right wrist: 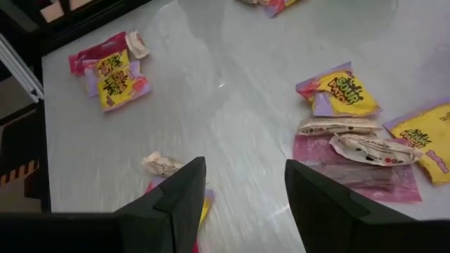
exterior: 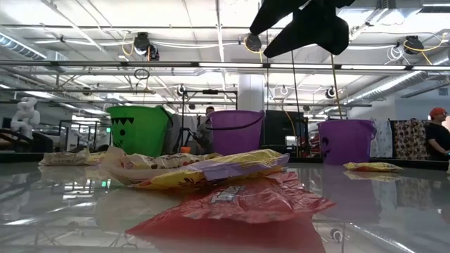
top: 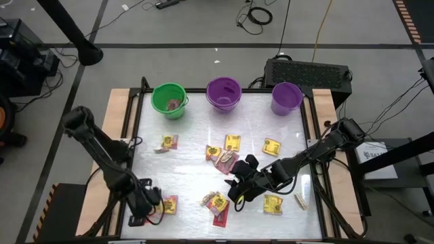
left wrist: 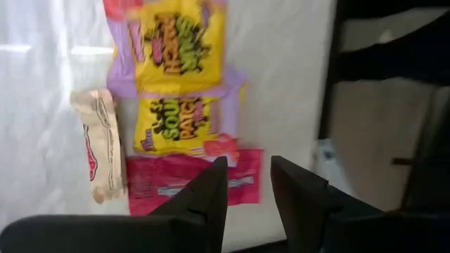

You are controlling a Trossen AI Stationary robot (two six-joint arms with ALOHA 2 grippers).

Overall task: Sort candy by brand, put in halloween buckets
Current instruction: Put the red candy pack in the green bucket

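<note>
Candy lies scattered on the white table: yellow packets (top: 232, 142), red ones (top: 220, 218) and tan pieces (top: 300, 200). The green bucket (top: 169, 100), purple bucket (top: 224, 93) and lavender bucket (top: 286, 97) stand upright along the far edge. My left gripper (left wrist: 249, 190) hovers open near the table's near left corner, above a cluster of yellow packets (left wrist: 176, 123), a red packet (left wrist: 158, 186) and a tan piece (left wrist: 98, 144). My right gripper (right wrist: 242, 204) hangs open over the table's middle, above a tan piece (right wrist: 162, 165), and holds nothing.
A dark frame (top: 142, 88) edges the table, and wooden boards flank it. The green bucket holds some red candy (top: 174, 104). In the low view a red packet (exterior: 246, 204) and a yellow one (exterior: 211, 172) lie close in front. A person (exterior: 437, 137) stands in the room behind.
</note>
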